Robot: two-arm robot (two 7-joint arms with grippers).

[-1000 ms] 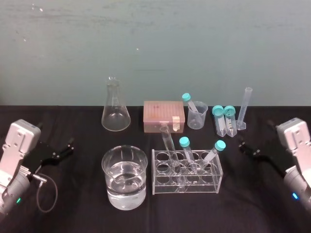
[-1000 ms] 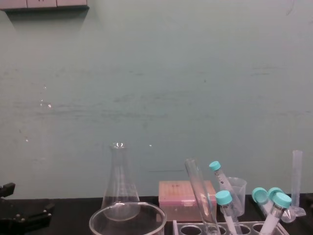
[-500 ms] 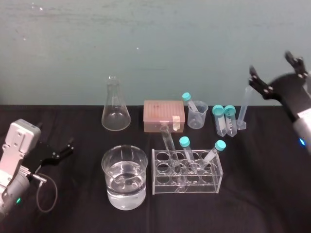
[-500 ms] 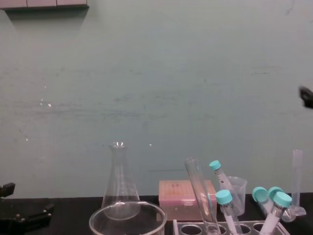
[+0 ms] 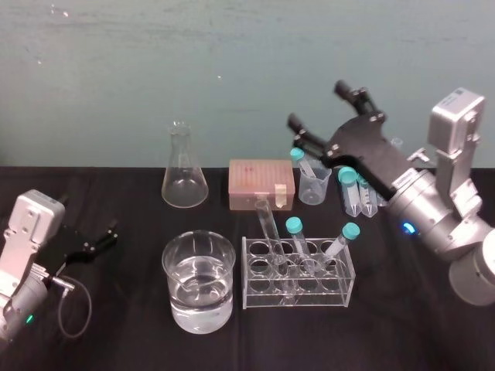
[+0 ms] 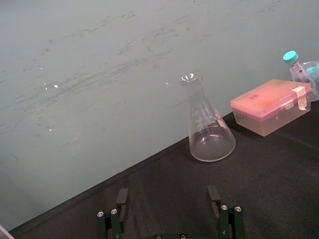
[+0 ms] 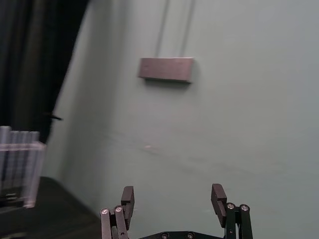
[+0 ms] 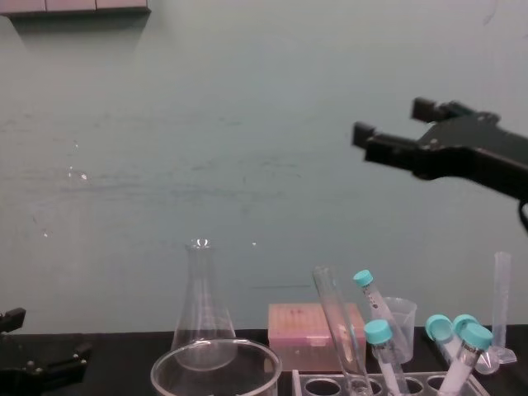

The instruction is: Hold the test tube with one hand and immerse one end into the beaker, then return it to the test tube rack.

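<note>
Bench with lab glassware, seen from the robot's head. Within the last second the right end effector has lifted from the right edge of the bench and swung inward. It now hangs high in the air, its two black fingers spread wide and holding nothing. The test tube is below it and a little nearer the robot. The tube leans in the left end of the rack, open lip uppermost, untouched. The beaker, partly filled with clear liquid, sits lower and further to the left of that end effector, just beside the rack. The left end effector lies well apart from the right one, low on the bench's left side, with fingers parted and empty. The inward swing suggests the right arm is starting its approach to the test tube. It likely has to descend and close on the upper glass before any dipping. No step of the task looks done yet.
</note>
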